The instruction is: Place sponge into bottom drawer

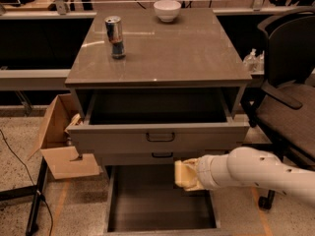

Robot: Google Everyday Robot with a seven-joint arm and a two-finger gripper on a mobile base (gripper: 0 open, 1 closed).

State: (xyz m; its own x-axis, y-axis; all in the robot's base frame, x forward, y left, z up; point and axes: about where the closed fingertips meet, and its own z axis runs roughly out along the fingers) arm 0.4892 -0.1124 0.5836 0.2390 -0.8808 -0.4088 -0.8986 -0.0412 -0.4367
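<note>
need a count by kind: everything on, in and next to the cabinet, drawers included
can: 1
white bowl: 1
sponge: 1, held in the gripper above the open bottom drawer
drawers: 3 (top drawer open, middle drawer shut, bottom drawer)
cardboard box: 1
chair: 1
Total: 8

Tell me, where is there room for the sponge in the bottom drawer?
The bottom drawer has a bare dark floor from its left wall to its front edge. Only its back right corner is crowded, where the gripper holds the sponge above it. The cabinet top has a wide bare patch in front of the can and white bowl.
</note>
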